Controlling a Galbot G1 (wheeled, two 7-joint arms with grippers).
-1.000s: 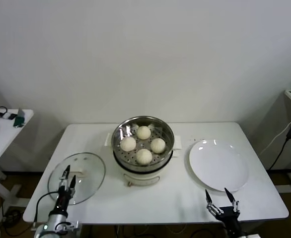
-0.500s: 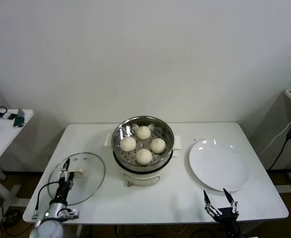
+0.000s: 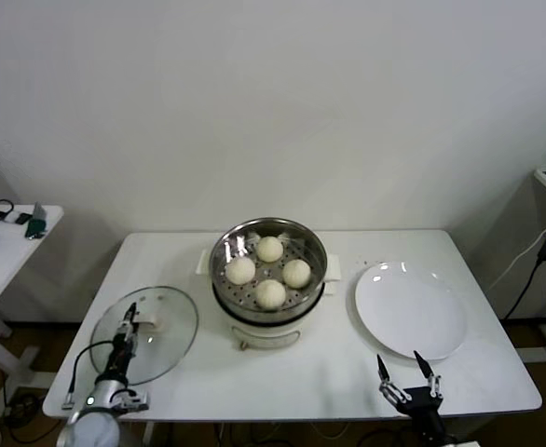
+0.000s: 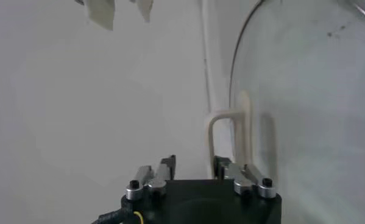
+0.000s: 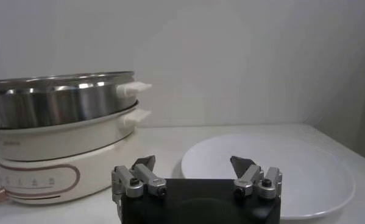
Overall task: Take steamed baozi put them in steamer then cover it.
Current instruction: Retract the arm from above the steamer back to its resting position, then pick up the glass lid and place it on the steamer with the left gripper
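Observation:
Several cream-white baozi lie in the steel steamer on its white base at the table's centre. The steamer also shows in the right wrist view. The glass cover lies flat on the table to the steamer's left, with its cream handle on top. My left gripper is at that handle. In the left wrist view the left gripper has its jaws half narrowed, with a gap between them and the handle's near edge inside it. My right gripper hovers open and holds nothing near the front edge.
A flat white plate lies to the right of the steamer, just beyond the right gripper, and the plate holds nothing. A small side table with small items stands off to the left. A cable hangs at the right.
My left gripper has moved forward over the cover to its handle, and its jaws have narrowed. The right gripper has drifted slightly left and forward, still wide open.

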